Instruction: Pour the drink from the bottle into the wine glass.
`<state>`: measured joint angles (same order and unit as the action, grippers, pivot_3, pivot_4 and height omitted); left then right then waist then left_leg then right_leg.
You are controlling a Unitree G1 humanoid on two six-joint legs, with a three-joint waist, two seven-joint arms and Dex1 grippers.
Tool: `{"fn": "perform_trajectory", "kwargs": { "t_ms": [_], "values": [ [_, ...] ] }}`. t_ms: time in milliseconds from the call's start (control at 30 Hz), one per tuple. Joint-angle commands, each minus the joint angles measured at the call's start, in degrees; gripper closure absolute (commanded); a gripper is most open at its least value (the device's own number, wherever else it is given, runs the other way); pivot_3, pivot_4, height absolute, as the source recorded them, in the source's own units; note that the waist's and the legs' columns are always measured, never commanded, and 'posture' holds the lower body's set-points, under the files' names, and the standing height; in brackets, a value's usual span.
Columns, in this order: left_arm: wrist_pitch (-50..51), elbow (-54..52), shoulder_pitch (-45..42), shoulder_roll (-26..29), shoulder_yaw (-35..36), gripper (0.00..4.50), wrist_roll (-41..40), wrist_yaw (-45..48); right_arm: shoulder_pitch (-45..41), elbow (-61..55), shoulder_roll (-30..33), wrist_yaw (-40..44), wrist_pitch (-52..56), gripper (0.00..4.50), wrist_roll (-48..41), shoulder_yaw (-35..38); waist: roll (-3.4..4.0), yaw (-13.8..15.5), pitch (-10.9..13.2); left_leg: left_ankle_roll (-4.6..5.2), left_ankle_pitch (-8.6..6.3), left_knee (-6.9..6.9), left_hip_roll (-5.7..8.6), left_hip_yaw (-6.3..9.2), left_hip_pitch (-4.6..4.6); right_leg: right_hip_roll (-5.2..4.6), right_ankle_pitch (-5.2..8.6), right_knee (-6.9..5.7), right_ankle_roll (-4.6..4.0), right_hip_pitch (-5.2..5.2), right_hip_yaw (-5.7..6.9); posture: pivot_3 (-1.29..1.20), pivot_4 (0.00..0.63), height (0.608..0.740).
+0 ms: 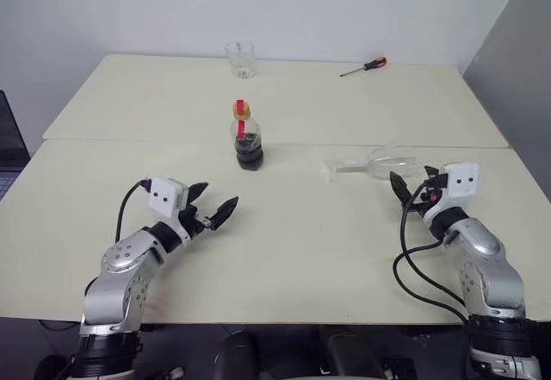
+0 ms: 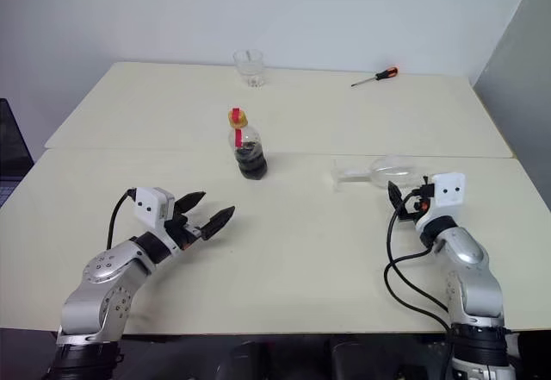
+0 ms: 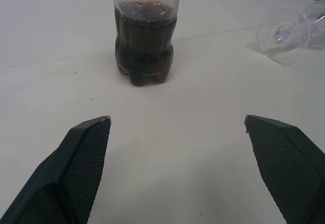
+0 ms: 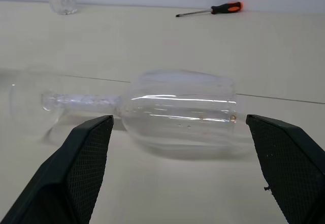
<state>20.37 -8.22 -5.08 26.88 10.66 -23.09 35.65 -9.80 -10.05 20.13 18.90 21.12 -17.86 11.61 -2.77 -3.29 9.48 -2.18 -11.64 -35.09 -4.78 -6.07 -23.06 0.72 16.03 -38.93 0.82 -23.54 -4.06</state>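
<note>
The bottle (image 1: 249,143) stands upright mid-table, with a yellow cap and a red label strip on its neck. The dark drink (image 3: 144,46) fills its lower half. The wine glass (image 1: 379,165) lies on its side to the right, foot toward the bottle, bowl (image 4: 180,107) toward my right gripper. My right gripper (image 1: 411,182) is open just short of the bowl, one finger on each side of it, not touching. My left gripper (image 1: 217,196) is open and empty, low over the table in front of the bottle and a little to its left, pointing toward it.
A short clear tumbler (image 1: 240,59) stands at the far edge, and a red-handled screwdriver (image 1: 365,67) lies at the far right. A seam (image 1: 155,141) between two tabletops runs across behind the bottle. A grey panel (image 1: 516,61) borders the table on the right.
</note>
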Motion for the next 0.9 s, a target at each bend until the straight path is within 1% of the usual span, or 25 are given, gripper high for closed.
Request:
{"fn": "perform_trajectory", "kwargs": {
  "t_ms": [33, 267, 433, 600, 733, 900],
  "values": [
    [0.16, -2.96, -0.29, -0.04, 1.58, 0.0, -1.28, -1.13, 0.31, -4.02, 0.95, 2.42, 1.22, 0.03, -2.32, -0.1, 0.0, 0.01, 0.0, 0.0, 0.0, 0.0, 0.0, 0.0, 0.0, 0.0, 0.0, 0.0, 0.0, 0.0, 0.0, 0.0, 0.15, 0.74],
    [-0.48, -1.84, 0.41, -0.79, 1.23, 0.0, -0.53, -2.13, 0.2, -7.35, 2.35, 5.73, 4.53, 0.03, -3.81, -2.4, 0.0, 0.02, 0.0, 0.0, 0.0, 0.0, -0.01, 0.04, 0.0, 0.0, 0.0, -0.01, 0.0, 0.0, 0.01, 0.0, 0.15, 0.74],
    [-2.73, 2.75, -4.16, -1.84, -0.91, 0.0, 2.67, -3.82, -0.01, -11.86, 4.21, 9.95, 9.23, 0.03, -6.4, -6.36, -0.01, 0.11, 0.0, 0.0, 0.0, -0.01, 0.04, 0.07, 0.0, 0.03, 0.0, -0.01, 0.0, 0.03, 0.04, 0.0, 0.15, 0.74],
    [-6.87, 10.48, -12.97, -6.85, -5.57, 0.0, 9.8, -10.3, -3.32, -15.84, 7.17, 14.71, 13.91, 0.03, -8.02, -12.29, -0.04, 0.42, 0.01, 0.03, 0.02, -0.05, 0.13, 0.26, -0.01, 0.08, -0.02, -0.01, 0.03, 0.09, 0.11, 0.0, 0.15, 0.74],
    [-7.66, 11.01, -15.14, -10.45, -7.19, 0.0, 10.65, -11.95, -5.11, -17.59, 10.78, 17.01, 15.17, 0.03, -5.45, -16.75, -0.06, 0.36, -0.01, 0.03, 0.01, -0.07, 0.15, 0.29, -0.07, 0.08, 0.0, 0.05, 0.07, 0.1, 0.09, 0.0, 0.15, 0.74],
    [-11.49, 12.52, -16.55, -12.04, -6.81, 0.0, 11.47, -13.34, -5.68, -20.58, 11.79, 18.0, 18.33, 0.03, -7.5, -18.58, -0.06, 0.42, -0.01, 0.02, 0.01, -0.03, 0.12, 0.6, -0.16, 0.13, 0.02, 0.02, 0.02, 0.08, 0.3, 0.0, 0.15, 0.74]
  ]
}}
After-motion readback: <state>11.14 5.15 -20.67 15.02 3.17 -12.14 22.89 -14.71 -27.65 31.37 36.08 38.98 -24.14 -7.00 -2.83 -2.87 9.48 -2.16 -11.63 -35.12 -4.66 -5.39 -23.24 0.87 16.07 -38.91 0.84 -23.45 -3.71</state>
